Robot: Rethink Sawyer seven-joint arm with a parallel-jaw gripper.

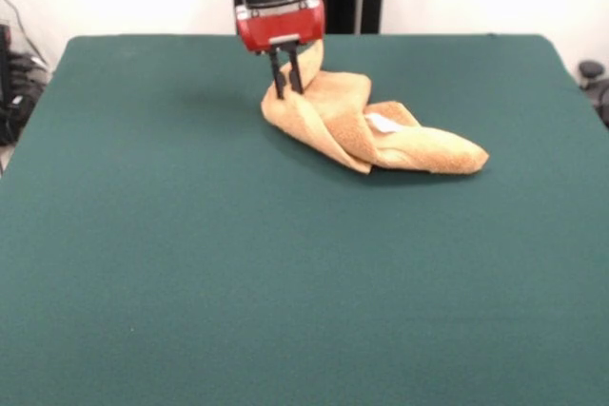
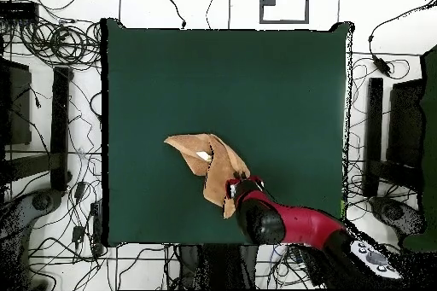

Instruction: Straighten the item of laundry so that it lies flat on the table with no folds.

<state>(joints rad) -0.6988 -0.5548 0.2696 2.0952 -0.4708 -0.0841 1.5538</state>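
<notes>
The tan-orange towel [image 1: 366,125] lies crumpled and folded over itself on the far middle of the green table [image 1: 190,254]. Its white tag [image 1: 383,123] faces up. My gripper [image 1: 287,90] stands at the towel's left end, its fingers close together on a raised part of the cloth that rises behind them. In the overhead view the towel [image 2: 205,160] is a twisted strip running from the table's middle toward the robot's side. There the gripper [image 2: 232,188] sits over the end nearest the base, and the tag [image 2: 203,156] shows near the towel's middle.
The green table [image 2: 256,83] extends far beyond the towel on all sides but the robot's. Cables and equipment racks [image 2: 51,117] lie on the floor around the table. The red and black arm [image 2: 282,222] reaches in from the bottom edge.
</notes>
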